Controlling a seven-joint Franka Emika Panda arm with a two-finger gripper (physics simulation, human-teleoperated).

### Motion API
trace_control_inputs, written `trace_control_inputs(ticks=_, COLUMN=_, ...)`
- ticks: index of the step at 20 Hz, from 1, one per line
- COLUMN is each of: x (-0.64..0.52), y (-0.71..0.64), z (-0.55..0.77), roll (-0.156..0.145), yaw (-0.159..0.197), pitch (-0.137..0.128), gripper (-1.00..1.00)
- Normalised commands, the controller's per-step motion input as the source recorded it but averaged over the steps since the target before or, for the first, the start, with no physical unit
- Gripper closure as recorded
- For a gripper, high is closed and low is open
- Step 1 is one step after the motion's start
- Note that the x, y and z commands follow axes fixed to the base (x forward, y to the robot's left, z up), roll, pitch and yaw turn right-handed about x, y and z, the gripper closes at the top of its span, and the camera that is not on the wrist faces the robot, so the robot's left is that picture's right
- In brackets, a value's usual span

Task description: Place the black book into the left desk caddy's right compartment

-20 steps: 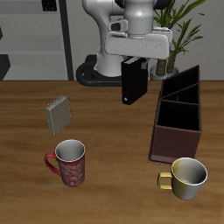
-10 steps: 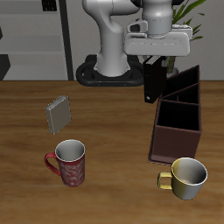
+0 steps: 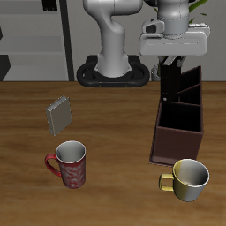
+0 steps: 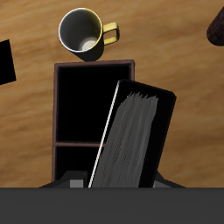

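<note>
gripper (image 3: pixel 170 64) pinching black book (image 4: pixel 131 140) | hangs over left desk caddy (image 3: pixel 179 119) | both views show compartments below

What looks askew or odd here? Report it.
The black book hangs in the gripper above the caddy, skewed against its dividers in the wrist view. The grey book stands tilted. Nothing spilled or damaged.

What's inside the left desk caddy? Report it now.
The left desk caddy shows only dark, bare compartments. The black book, hanging from the claw above it, covers part of the inside.
</note>
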Motion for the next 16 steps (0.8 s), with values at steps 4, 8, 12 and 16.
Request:
trace_control_inputs(ticks=4, x=0.16, y=0.34, z=0.3, roll=-0.041, yaw=-0.006, pitch=-0.011, gripper=1.0)
trace_control_inputs(ticks=8, x=0.11, y=0.37, z=0.19, roll=0.004, yaw=0.043, pitch=-0.027, gripper=1.0)
trace_control_inputs(ticks=12, x=0.12, y=0.16, z=0.07, roll=0.001, yaw=0.025, pitch=-0.019, gripper=1.0)
trace_control_inputs(ticks=16, x=0.29, y=0.08, z=0.09, roll=-0.019, yaw=-0.026, pitch=0.021, gripper=1.0)
